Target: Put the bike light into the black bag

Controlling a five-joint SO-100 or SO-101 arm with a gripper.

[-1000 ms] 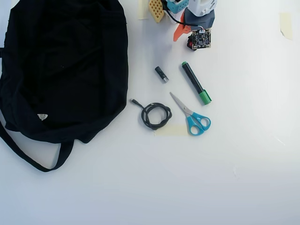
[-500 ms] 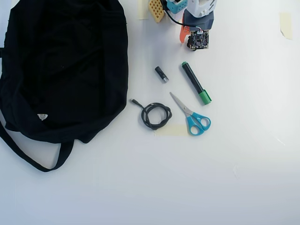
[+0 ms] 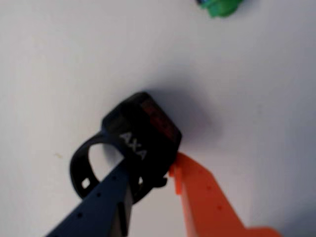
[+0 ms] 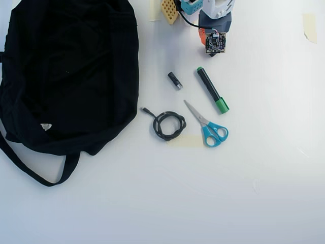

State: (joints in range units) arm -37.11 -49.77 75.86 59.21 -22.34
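In the wrist view the bike light (image 3: 143, 128), a small black gadget with a red lens and a loop strap, sits on the white table. My gripper (image 3: 152, 165) is shut on it, the dark blue finger on its left and the orange finger (image 3: 197, 192) pressed against its right. In the overhead view my gripper (image 4: 208, 43) is at the top centre, and the arm's circuit board hides the bike light. The black bag (image 4: 71, 71) lies flat at the far left, well away from the gripper, its strap trailing toward the lower left.
Below the gripper lie a black marker with a green cap (image 4: 212, 90), a small black-and-silver cylinder (image 4: 175, 80), a coiled black cable (image 4: 169, 125) and blue-handled scissors (image 4: 208, 127). The marker's green cap (image 3: 222, 6) shows in the wrist view. White table spreads to the right and bottom.
The orange finger has swung in from its spread position and closed against the bike light. The arm has stayed in about the same place.
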